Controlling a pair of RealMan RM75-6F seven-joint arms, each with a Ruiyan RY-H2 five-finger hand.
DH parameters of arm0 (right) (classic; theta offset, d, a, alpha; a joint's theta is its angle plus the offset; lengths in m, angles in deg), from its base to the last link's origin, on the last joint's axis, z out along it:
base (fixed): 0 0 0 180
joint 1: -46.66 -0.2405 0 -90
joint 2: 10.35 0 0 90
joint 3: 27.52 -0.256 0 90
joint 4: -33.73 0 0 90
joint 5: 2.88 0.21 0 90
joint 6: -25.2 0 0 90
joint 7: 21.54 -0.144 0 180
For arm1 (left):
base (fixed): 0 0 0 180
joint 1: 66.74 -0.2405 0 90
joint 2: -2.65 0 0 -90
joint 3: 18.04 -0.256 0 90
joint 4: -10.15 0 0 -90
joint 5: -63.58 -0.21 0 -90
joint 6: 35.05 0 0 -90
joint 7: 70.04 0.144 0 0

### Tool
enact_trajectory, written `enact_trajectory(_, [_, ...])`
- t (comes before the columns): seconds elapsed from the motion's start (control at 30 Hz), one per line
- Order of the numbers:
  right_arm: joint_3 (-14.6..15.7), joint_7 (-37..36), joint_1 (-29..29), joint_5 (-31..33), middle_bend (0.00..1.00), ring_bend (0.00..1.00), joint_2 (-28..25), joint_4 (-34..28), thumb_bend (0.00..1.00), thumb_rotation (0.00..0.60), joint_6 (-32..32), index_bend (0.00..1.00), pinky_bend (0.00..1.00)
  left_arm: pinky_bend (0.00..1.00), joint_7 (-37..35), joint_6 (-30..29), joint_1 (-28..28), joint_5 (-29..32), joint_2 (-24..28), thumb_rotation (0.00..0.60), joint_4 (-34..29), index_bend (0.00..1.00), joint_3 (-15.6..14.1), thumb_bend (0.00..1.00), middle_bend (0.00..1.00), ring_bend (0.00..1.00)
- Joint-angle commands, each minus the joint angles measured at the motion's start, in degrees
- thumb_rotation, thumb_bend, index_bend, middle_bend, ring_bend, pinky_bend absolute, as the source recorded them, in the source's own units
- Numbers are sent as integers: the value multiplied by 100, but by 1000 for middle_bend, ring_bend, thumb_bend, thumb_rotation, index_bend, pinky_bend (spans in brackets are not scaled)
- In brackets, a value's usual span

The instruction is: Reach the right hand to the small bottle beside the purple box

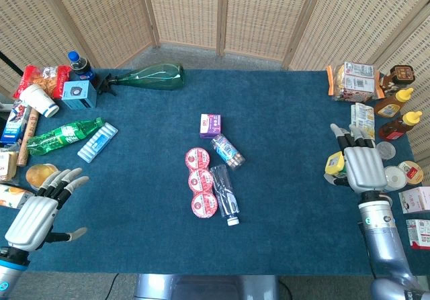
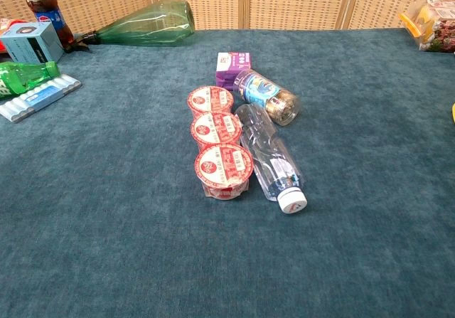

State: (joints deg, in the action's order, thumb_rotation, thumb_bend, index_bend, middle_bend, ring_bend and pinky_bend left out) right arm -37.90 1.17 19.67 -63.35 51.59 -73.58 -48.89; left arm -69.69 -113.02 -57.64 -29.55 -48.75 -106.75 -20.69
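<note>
The small bottle (image 1: 228, 152) (image 2: 268, 96) with a blue label lies on its side mid-table, touching the purple box (image 1: 210, 125) (image 2: 233, 62) behind it. My right hand (image 1: 361, 161) rests at the table's right edge with fingers extended and apart, holding nothing, far to the right of the bottle. At the front left corner lies my left hand (image 1: 41, 207), open too, fingers spread. Neither hand appears in the chest view.
A clear water bottle (image 1: 224, 194) (image 2: 270, 157) lies beside a row of three red-lidded cups (image 1: 200, 180) (image 2: 214, 129). A yellow item (image 1: 334, 163), jars and sauce bottles (image 1: 398, 112) crowd the right edge. A green glass bottle (image 1: 149, 78) and snacks sit far left.
</note>
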Motion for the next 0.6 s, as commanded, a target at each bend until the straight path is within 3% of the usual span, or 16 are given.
enact_trajectory(0.03, [-6,47,5,-11,195,0,14,-46,0,599,-12,0,0,0,-10,25,17,25,-14,600,12,150,12,98,0,0])
enact_trajectory(0.33, [-45,-175,-18,-21,194,0,-56,-296,0,600,255,0,0,0,-9,4,14,-53,-7,600,4,150,-8,97,0,0])
enact_trajectory(0.6, [-326,99,-448,232,128,0,263,-349,0,575,507,0,0,0,-39,52,81,-108,11,600,-22,149,20,98,0,0])
